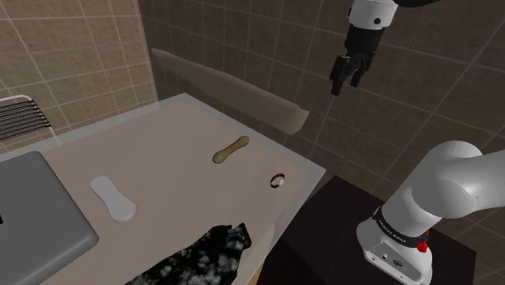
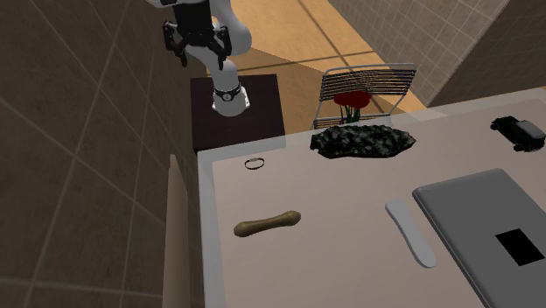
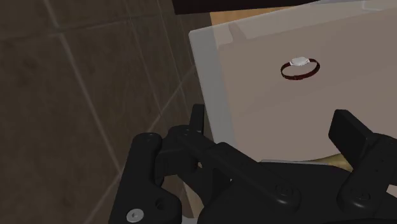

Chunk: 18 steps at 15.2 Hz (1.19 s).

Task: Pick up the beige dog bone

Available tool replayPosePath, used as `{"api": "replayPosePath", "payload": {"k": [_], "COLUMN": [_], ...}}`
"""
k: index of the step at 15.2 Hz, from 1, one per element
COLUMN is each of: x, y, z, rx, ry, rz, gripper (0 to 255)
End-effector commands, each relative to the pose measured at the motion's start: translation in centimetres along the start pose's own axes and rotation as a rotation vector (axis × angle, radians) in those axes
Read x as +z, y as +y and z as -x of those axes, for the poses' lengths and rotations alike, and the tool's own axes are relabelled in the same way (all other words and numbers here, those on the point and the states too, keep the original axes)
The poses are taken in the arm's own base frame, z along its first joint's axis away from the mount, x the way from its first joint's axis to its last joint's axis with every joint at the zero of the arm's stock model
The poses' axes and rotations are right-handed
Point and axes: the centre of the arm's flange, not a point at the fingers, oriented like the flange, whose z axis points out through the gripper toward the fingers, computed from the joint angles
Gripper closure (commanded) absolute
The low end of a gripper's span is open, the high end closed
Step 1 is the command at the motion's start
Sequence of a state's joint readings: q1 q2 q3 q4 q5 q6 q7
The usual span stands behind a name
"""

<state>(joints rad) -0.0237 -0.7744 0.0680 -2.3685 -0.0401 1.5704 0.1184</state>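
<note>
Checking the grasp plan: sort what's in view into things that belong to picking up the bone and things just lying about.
Job: dog bone, gripper.
Lying about: wristwatch, grey slab, white oblong piece, dark speckled lump, wire rack.

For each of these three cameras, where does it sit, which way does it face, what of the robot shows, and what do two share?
Shoulder view: beside the stand, looking down over the table; arm and open gripper show.
Second exterior view: across the table, facing the arm and gripper.
Wrist view: on the hand, looking at the table's corner and wristwatch; fingers show.
Shared: both exterior views show the dog bone.
</note>
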Motion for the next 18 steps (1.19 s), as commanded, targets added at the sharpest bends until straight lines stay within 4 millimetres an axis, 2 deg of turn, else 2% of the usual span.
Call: {"api": "replayPosePath", "payload": {"k": [1,9,18], "x": [0.0,6.1,13.3], "y": [0.0,-7.8,-14.7], "z": [0.0,-4.5,-11.6], "rx": [0.000,0.263,0.559], "ry": [0.000,-0.024,-0.051], "rz": [0.000,0.017,0.036], "gripper": [0,0,0]}}
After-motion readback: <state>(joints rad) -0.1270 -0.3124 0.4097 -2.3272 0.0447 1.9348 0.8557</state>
